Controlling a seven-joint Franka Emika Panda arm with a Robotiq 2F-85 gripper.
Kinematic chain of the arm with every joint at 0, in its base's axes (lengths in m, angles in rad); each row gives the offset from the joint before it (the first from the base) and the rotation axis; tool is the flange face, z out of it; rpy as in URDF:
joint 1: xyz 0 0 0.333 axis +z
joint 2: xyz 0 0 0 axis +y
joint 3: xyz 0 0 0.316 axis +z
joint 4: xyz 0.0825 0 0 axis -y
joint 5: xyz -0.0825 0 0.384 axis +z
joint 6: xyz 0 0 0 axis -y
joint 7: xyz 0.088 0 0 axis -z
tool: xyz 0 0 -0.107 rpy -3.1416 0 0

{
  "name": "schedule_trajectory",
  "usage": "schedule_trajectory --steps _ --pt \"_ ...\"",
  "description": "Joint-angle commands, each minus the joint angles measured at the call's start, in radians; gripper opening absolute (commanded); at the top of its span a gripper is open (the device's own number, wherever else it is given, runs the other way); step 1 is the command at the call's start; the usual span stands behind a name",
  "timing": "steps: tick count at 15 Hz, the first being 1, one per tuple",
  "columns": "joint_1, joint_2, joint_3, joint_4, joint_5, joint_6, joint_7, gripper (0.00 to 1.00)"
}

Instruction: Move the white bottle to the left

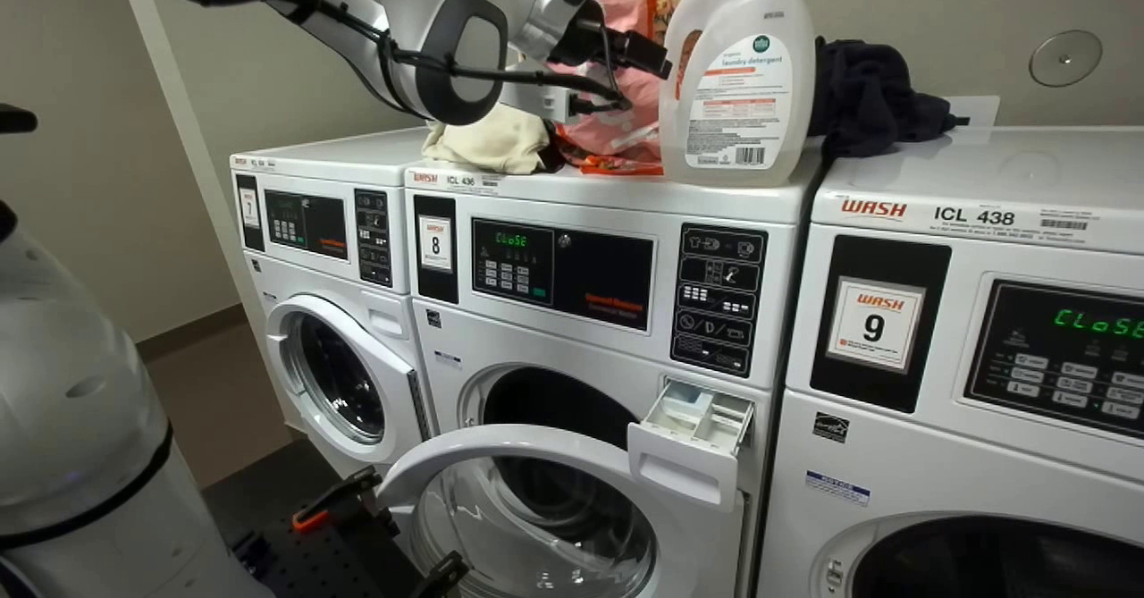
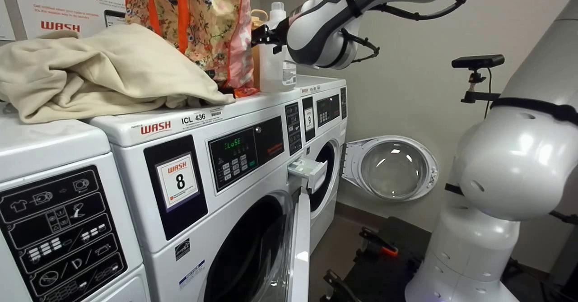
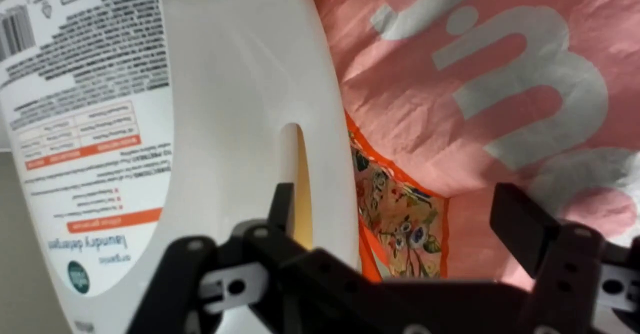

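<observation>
Wrist view: my gripper (image 3: 392,211) is spread; whether one finger (image 3: 283,204) sits inside the handle (image 3: 331,189) is unclear. In an exterior view, the white bottle (image 1: 742,80) stands upright on washer 8 (image 1: 590,197), cap cut off. In an exterior view, my gripper partly hides it.

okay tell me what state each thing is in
Gripper: open
White bottle: upright
Washer 8 door: open
Washer 8 drawer: pulled out
Washer 8 display: lit, reading CLOSE
Washer 9 door: open
Washer 9 display: lit, reading CLOSE
Washer 7 door: unclear
Cream cloth: crumpled
Dark cloth: crumpled
Floral bag: standing
</observation>
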Motion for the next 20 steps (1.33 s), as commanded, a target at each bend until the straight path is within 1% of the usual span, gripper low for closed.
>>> schedule_trajectory --steps 1,6,7,8,10,11,12,14,16,18,19,20 --pt "0.018 0.049 -0.012 0.055 -0.002 0.0 0.028 1.0" --pt "0.03 0.087 -0.027 0.082 0.001 0.0 0.04 1.0" --pt "0.028 0.094 -0.028 0.087 0.003 0.0 0.046 0.98" --pt "0.027 0.1 -0.03 0.092 0.003 0.0 0.055 0.76" --pt "0.023 0.112 -0.032 0.103 0.005 0.0 0.063 0.69" --pt "0.021 0.117 -0.033 0.109 0.006 0.0 0.072 0.62" --pt "0.019 0.122 -0.036 0.114 0.006 0.0 0.076 0.53" --pt "0.014 0.127 -0.041 0.121 0.008 0.0 0.086 0.37" --pt "0.009 0.133 -0.049 0.126 0.008 0.0 0.088 0.23" --pt "-0.007 0.118 -0.044 0.109 0.023 0.0 0.081 0.08" --pt "-0.012 0.111 -0.042 0.105 0.026 0.0 0.079 0.06" --pt "-0.018 0.098 -0.04 0.095 0.029 0.0 0.079 0.08"
